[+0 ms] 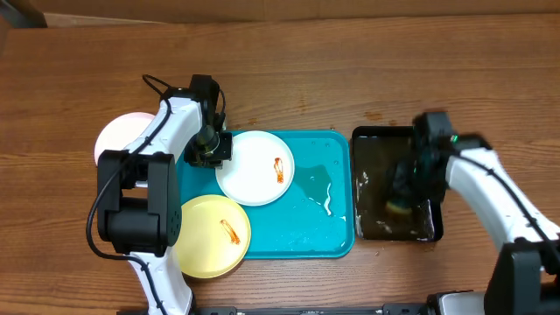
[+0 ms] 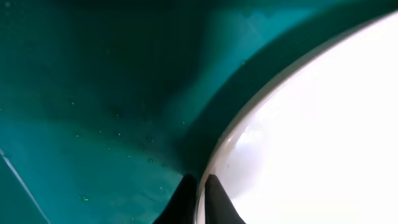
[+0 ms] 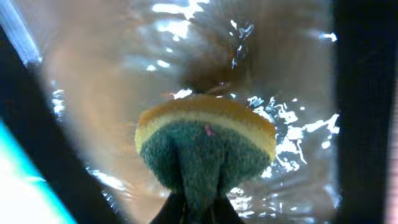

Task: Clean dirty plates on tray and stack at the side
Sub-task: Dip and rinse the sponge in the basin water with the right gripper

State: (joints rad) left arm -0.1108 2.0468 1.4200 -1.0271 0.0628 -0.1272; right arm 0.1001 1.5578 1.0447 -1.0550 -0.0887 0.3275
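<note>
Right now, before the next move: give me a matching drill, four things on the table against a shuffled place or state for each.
Things
1. white plate on the turquoise tray
2. pale yellow plate
3. sponge
4. black tray

Places or states
A. wet, right of the turquoise tray
B. rim pinched in the shut left tool
C. squeezed in the shut right tool
D. overhangs the turquoise tray's near-left corner

Pairs: 1-B, 2-D, 3-C, 4-A
</note>
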